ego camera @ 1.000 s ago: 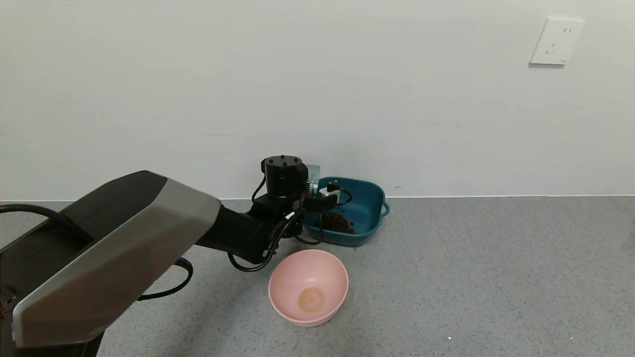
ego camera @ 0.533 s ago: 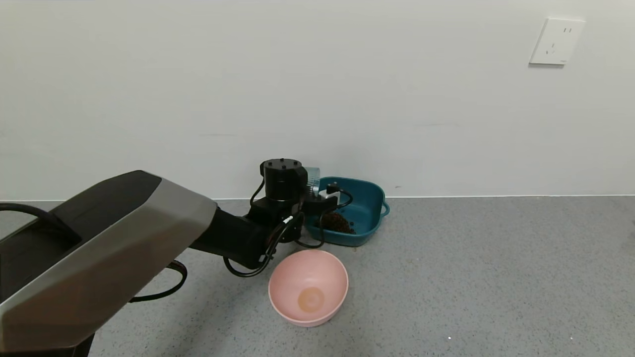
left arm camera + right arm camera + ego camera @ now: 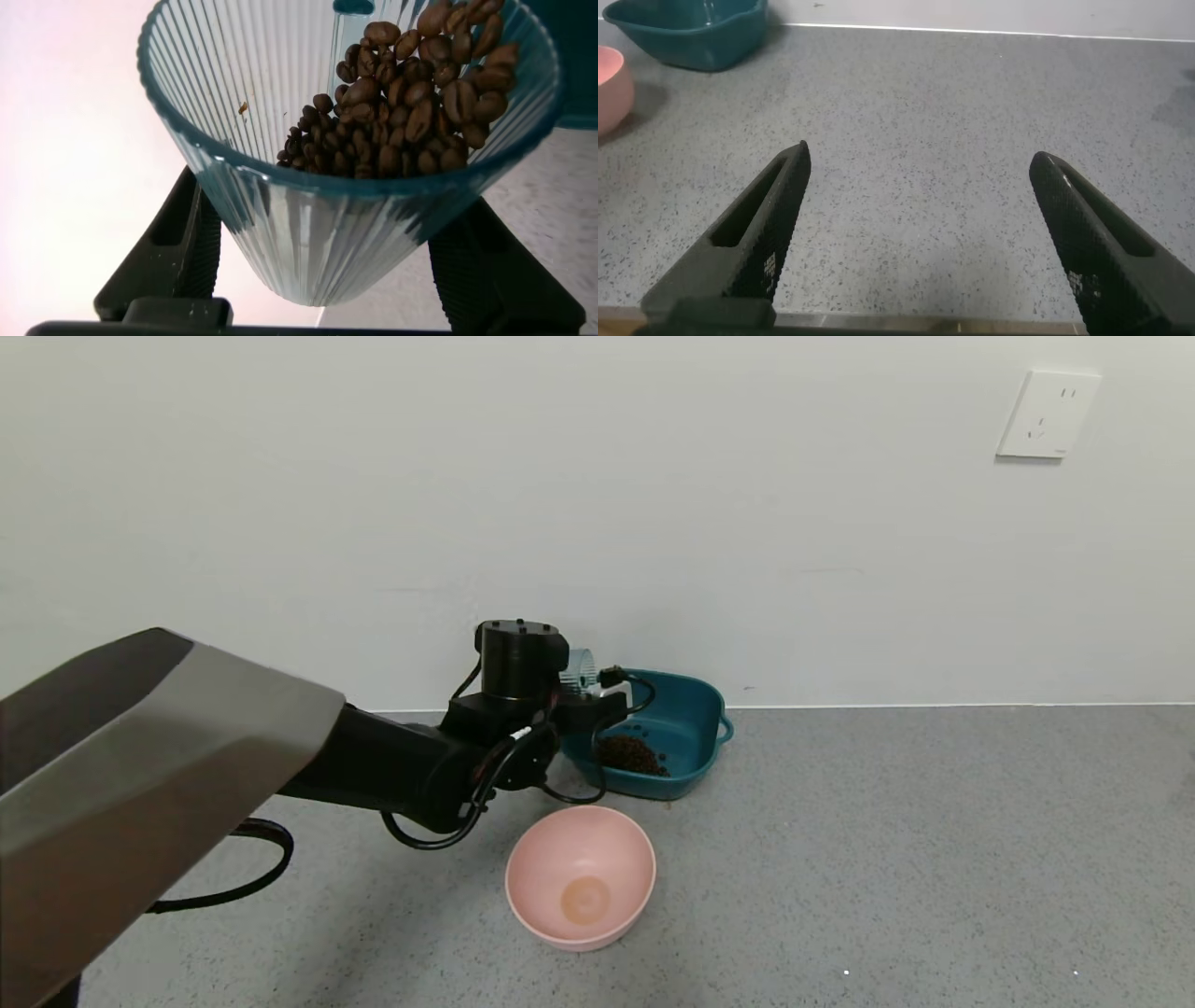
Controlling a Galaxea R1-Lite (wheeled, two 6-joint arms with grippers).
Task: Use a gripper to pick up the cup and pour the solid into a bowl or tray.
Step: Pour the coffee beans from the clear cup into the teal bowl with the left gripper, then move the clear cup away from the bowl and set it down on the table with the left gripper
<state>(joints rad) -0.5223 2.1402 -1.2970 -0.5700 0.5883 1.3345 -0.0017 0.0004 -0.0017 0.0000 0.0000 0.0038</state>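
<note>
1. Nearest you, the round pink plastic bowl (image 3: 580,875) sits at 6 o'clock from the dark teal squarish plastic basin (image 3: 686,723). If your pour drifts toward you, beans land in the wrong vessel or on the table.
2. Your left gripper (image 3: 322,271), a black claw with dark fingers (image 3: 177,247), is clenched on the small translucent blue-grey ribbed plastic cup (image 3: 350,159), at the basin's 9 o'clock edge. The cup is tipped, and dark brown coffee beans (image 3: 411,103) crowd its lip. Tip too fast this close to the rim and they may bounce over it.
3. A pile of beans (image 3: 632,755) already lies in the basin.
4. Your right gripper (image 3: 920,233) hangs with fingers spread over bare table top, well apart.
5. Everything rests on a speckled grey table top. Beyond, a white wall (image 3: 597,504) carries a socket plate (image 3: 1047,414) at 2 o'clock.
</note>
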